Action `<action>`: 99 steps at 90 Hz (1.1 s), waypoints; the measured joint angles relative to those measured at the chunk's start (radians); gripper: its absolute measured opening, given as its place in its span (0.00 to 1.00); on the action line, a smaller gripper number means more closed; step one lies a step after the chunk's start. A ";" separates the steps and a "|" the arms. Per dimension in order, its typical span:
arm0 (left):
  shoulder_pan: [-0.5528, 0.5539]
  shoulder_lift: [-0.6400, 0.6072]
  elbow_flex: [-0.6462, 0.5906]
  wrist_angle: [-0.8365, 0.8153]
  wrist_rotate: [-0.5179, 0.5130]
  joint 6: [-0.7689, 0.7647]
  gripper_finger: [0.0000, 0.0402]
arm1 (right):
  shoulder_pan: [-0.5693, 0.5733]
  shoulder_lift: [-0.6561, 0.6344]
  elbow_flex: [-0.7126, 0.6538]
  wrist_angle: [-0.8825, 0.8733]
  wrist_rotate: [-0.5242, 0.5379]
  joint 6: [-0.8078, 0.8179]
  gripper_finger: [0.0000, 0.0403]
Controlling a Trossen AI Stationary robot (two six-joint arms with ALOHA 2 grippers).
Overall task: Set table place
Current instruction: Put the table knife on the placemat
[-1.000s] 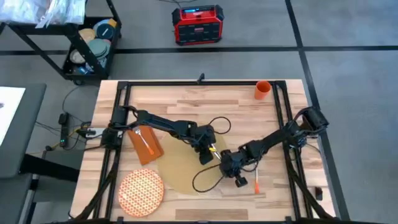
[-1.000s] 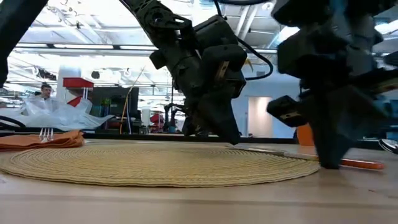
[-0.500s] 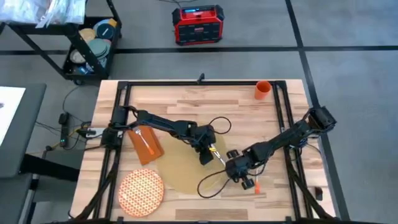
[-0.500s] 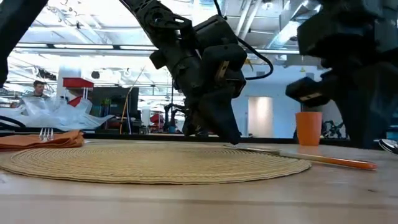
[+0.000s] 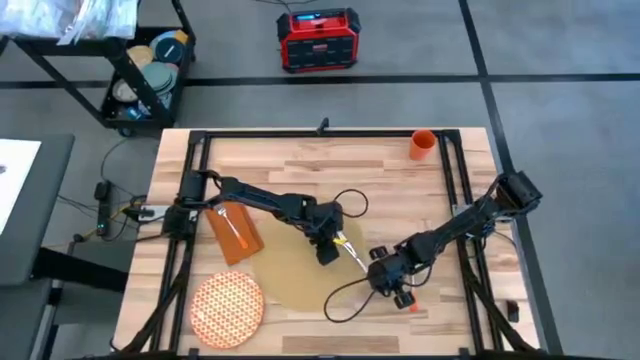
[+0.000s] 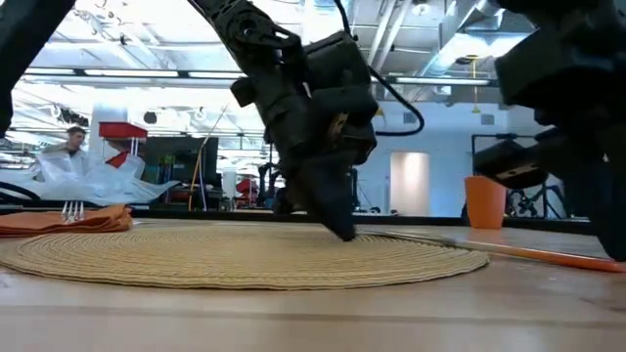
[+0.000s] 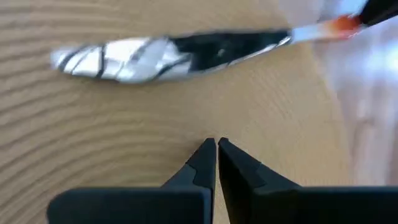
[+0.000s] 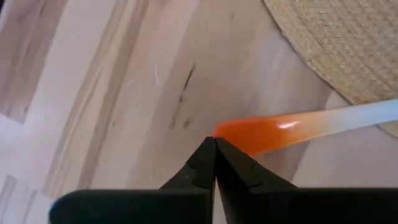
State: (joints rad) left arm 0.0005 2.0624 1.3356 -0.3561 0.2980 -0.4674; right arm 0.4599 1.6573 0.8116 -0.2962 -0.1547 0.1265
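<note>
You are working on the light-wood table (image 5: 330, 165), where the place setting is coming together around the round woven placemat (image 5: 295, 272) at about 6 o'clock on the tabletop. The patterned plate (image 5: 226, 307) is lying off the mat at its 8 o'clock, the rust-orange napkin (image 5: 232, 232) with a fork (image 5: 231, 224) on it is sitting at the mat's 10 o'clock, and the orange cup (image 5: 421, 145) is standing well apart at the table's 1 o'clock corner. The orange-handled knife (image 8: 292, 128) is lying across the mat's 3 o'clock edge, blade (image 7: 168, 53) on the weave and handle out on bare wood. Judge that knife as light, stiff and slick, lying flat and hard to pinch; the orange handle looks the better place to take hold, since the polished blade would likely slip. The left gripper (image 7: 216, 148) is hovering over the mat just short of the blade with its fingers pressed together on nothing. The right gripper (image 8: 213, 147) is sitting at the handle's end, fingers likewise closed and empty. Compared with a second ago, the right arm has been sliding outward toward 4 o'clock, ending beside the handle tip, while the left gripper has been tipping lower toward the mat.
</note>
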 joint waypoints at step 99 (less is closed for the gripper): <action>-0.012 0.128 0.095 0.115 0.087 -0.066 0.00 | -0.055 0.000 0.000 0.054 0.102 -0.030 0.00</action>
State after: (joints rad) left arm -0.0111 2.1908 1.4306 -0.2410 0.3851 -0.5329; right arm 0.4049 1.6573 0.8116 -0.2422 -0.0525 0.0963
